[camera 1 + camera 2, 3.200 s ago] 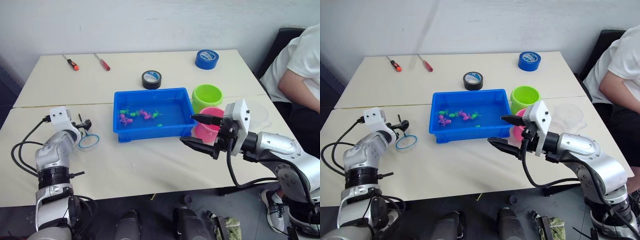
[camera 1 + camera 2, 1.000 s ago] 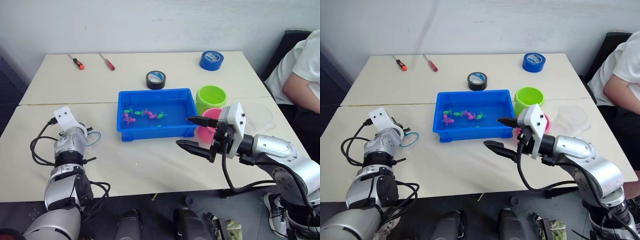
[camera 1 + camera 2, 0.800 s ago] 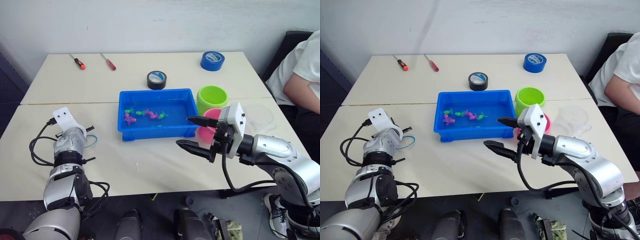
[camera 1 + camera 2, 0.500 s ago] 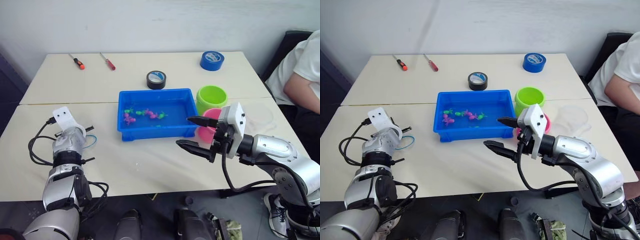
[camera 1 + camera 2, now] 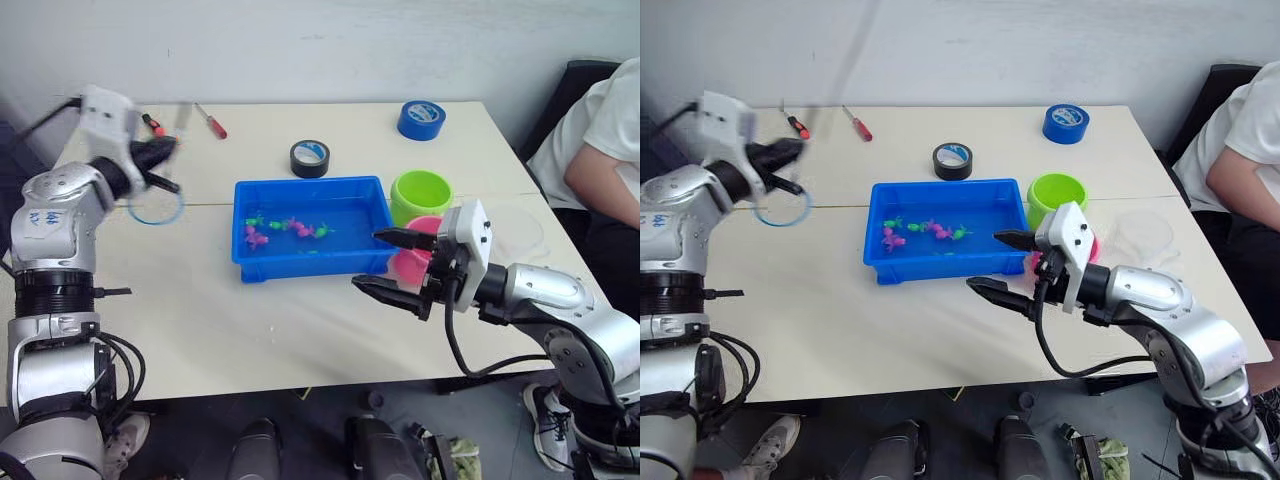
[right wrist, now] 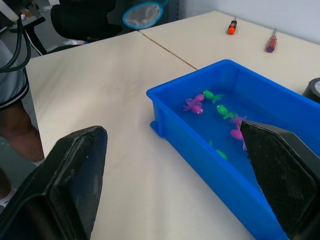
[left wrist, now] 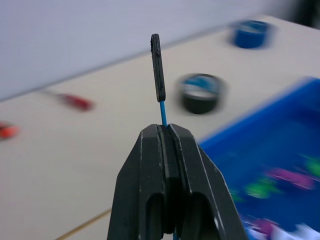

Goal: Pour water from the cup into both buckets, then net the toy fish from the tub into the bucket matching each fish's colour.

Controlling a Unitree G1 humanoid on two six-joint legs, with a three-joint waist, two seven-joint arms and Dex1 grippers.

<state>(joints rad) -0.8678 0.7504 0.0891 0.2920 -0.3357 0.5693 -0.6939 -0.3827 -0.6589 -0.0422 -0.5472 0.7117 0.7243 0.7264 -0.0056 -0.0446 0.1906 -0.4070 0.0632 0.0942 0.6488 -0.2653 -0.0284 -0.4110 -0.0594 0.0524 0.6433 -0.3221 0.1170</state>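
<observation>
The left gripper (image 5: pixel 150 160), jaws pinching the net (image 5: pixel 155 208) handle, should swing over the tub (image 5: pixel 310 262) and scoop 1 toy fish (image 5: pixel 255 239). Right gripper (image 5: pixel 392 266), jaws spread, hovers near the tub.

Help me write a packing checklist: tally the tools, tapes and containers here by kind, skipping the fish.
Screwdrivers: 2
Tape rolls: 2
Buckets: 2
Tub: 1
Cup: 1
Net: 1
Total: 9
</observation>
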